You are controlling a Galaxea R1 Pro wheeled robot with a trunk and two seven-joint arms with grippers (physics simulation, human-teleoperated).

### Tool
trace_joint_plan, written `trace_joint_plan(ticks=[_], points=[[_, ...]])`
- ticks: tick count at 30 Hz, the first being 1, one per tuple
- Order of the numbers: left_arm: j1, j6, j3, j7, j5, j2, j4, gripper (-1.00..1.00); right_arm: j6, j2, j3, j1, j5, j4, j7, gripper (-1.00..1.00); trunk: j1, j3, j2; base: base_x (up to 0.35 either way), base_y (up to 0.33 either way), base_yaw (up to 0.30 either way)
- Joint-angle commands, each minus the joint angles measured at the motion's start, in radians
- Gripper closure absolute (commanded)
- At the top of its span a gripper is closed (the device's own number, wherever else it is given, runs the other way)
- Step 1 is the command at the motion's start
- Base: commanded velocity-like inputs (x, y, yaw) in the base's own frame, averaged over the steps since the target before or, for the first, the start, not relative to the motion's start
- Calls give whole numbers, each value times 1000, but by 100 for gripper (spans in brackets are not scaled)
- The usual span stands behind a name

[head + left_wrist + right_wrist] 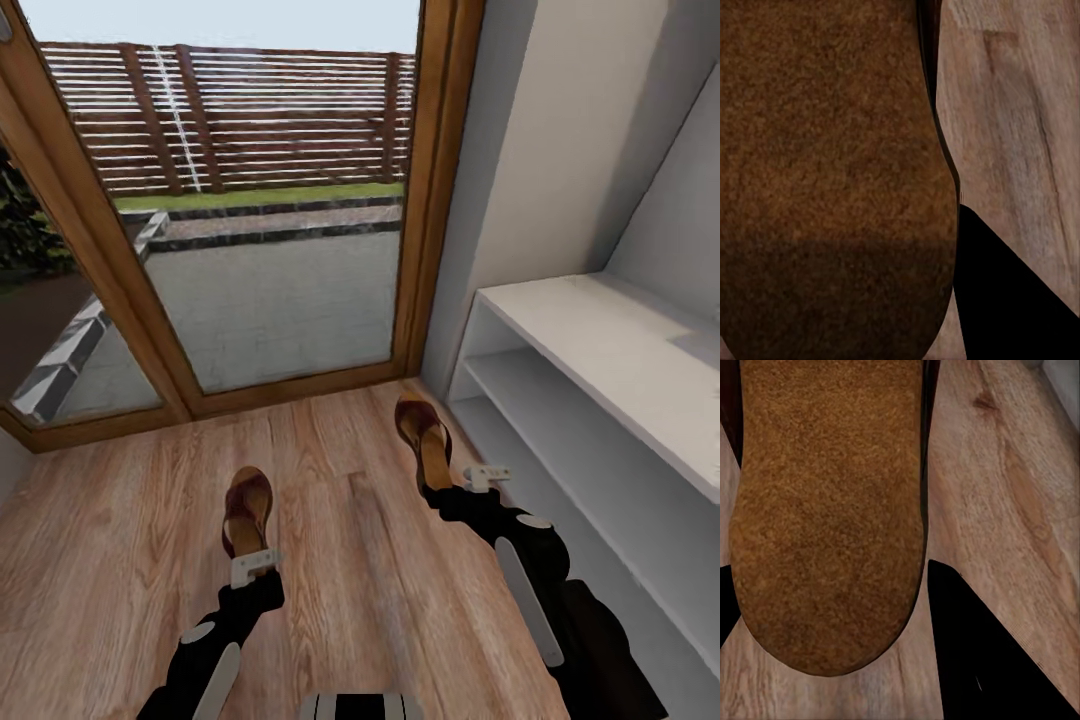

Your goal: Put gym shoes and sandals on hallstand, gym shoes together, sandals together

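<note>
Each arm reaches a sandal's near heel, left sandal (247,508) and right sandal (424,430) pointing away beside the rack (600,340); the jaws grip both.

**Corridor Floor and Hallstand: Positions**

Two sandals are held above the corridor floor (340,560), well apart, both pointing lengthwise toward the glass door (270,200) at the far end. The left sandal (247,512) is nearer the robot; the right sandal (423,436) is farther forward, near the hallstand (600,340), which runs along the right-hand wall. The left gripper (255,568) sits at the near end of the left sandal. The right gripper (485,478) sits at the near end of the right sandal, just beside the hallstand's lower front edge.
</note>
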Motion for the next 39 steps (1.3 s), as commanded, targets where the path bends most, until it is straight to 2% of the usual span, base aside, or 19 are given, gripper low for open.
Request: trace_joint_plan(ticks=[1,8,12,17,24,28,32,33,35,39], points=[[0,0,0,0,-3,0,0,100,0,0,0,0,-3,0,-3,100,0,0,0,0,319,-299],[0,-3,-1,-4,-3,0,0,100,-7,-9,6,38,-3,-6,3,100,0,0,0,0,323,-288],[0,-2,-1,-6,-2,0,-1,100,-18,-11,40,52,3,-23,3,100,0,0,0,0,291,-129],[2,-4,2,-5,1,-2,-20,100,-14,-5,55,56,5,-62,-3,100,0,0,0,0,101,-33],[-3,2,8,9,6,-8,-14,100,-9,-6,60,66,7,-90,-4,100,-3,27,2,0,17,-9],[-12,8,11,11,38,-11,2,100,-5,-1,74,102,7,-94,-7,100,-5,43,3,0,2,-3],[-15,7,18,10,62,-5,8,100,14,-4,125,115,7,-95,-6,100,-7,57,3,0,1,-32],[-15,7,23,9,65,-3,8,100,21,-4,135,116,7,-95,-6,100,-7,61,4,0,0,-107],[-12,-1,60,1,90,-3,0,100,53,-1,165,118,10,-90,-8,100,-8,67,4,0,0,-202],[-11,-3,64,-13,98,-8,-24,100,62,-5,163,117,10,-94,-10,100,-10,81,5,0,0,-267]])
